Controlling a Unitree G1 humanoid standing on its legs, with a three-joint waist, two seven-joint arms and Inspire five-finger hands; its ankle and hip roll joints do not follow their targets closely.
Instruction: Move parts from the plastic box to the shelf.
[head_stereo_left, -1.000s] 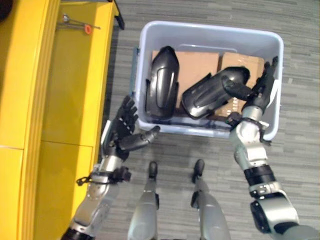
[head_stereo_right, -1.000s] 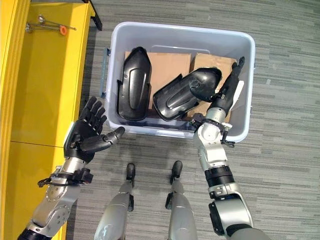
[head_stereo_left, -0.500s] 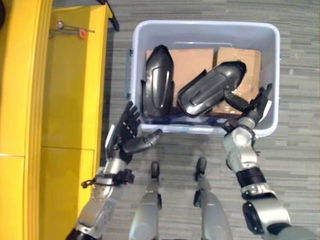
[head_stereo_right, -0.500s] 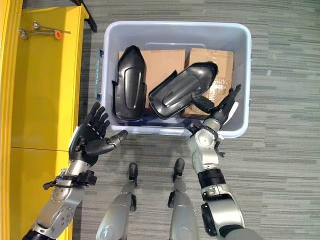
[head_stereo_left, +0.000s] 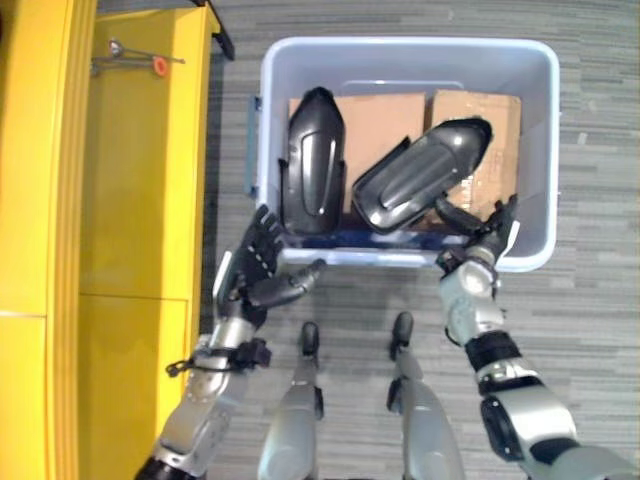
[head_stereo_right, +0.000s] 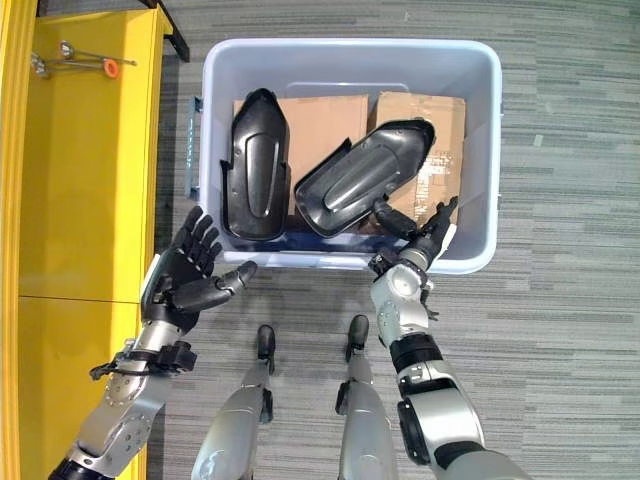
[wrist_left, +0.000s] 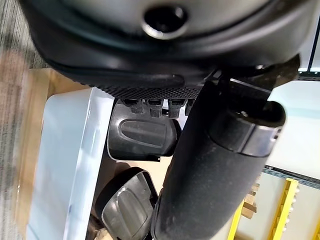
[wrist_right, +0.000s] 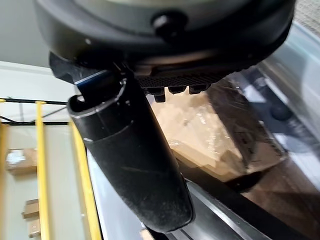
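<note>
A pale blue plastic box (head_stereo_left: 406, 55) stands on the floor with two black moulded parts in it: one upright part (head_stereo_left: 313, 160) on its left side and one slanted part (head_stereo_left: 420, 173) in the middle, both on cardboard (head_stereo_left: 385, 112). My left hand (head_stereo_left: 252, 272) hangs open outside the box's near left corner, fingers spread. My right hand (head_stereo_left: 483, 240) is open over the box's near right rim, its thumb close to the slanted part's lower end. The yellow shelf (head_stereo_left: 130, 190) runs along the left.
A small tool with an orange piece (head_stereo_left: 140, 66) lies on the shelf's far end. Grey striped carpet (head_stereo_left: 590, 300) surrounds the box, with free floor to the right.
The camera has shifted. My right hand has drawn back from over the box's right side to its near right rim. The left hand has edged closer to the box's near left corner.
</note>
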